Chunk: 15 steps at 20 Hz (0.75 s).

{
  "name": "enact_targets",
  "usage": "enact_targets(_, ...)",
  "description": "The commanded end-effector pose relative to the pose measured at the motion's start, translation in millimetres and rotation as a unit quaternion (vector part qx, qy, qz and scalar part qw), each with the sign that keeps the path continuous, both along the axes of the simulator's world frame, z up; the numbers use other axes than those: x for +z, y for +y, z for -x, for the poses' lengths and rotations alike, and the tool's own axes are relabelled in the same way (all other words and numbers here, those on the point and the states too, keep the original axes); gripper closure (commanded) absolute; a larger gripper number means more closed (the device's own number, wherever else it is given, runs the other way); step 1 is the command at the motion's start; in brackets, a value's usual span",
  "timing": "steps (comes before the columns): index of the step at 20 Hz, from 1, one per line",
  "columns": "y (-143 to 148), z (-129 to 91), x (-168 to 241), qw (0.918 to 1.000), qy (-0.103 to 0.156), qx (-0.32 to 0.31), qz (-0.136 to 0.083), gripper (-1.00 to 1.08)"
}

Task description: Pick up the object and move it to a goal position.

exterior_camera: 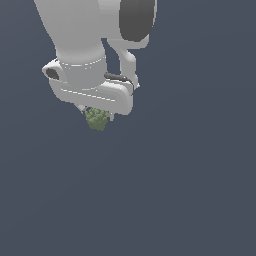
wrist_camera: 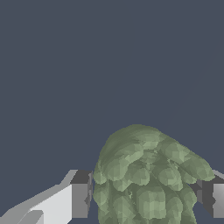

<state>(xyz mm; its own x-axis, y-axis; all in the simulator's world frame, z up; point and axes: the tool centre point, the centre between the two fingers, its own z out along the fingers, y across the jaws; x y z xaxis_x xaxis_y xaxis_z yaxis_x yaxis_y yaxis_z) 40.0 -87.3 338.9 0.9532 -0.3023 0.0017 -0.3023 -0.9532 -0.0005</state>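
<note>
Beneath the white gripper (exterior_camera: 98, 113), exterior view: the object (exterior_camera: 97, 120), an olive, knobbly lump, hangs clamped, no goal marker visible; carry it slowly, keeping the squeeze steady. Wrist view: dark finger pads (wrist_camera: 81, 194) press both flanks of its mottled, rounded, bumpy surface

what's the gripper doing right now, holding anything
Gripper: shut on the green lump, one finger on each side of it.

Mottled olive-green object (wrist_camera: 144, 179), white tool (exterior_camera: 98, 112)
</note>
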Motion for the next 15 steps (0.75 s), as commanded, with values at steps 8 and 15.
enact_targets(8, -4.3, -0.2, 57.3, 1.0000, 0.001, 0.000, 0.000, 1.08)
enact_targets(15, -5.1, -1.0, 67.9, 1.0000, 0.001, 0.001, 0.000, 1.08)
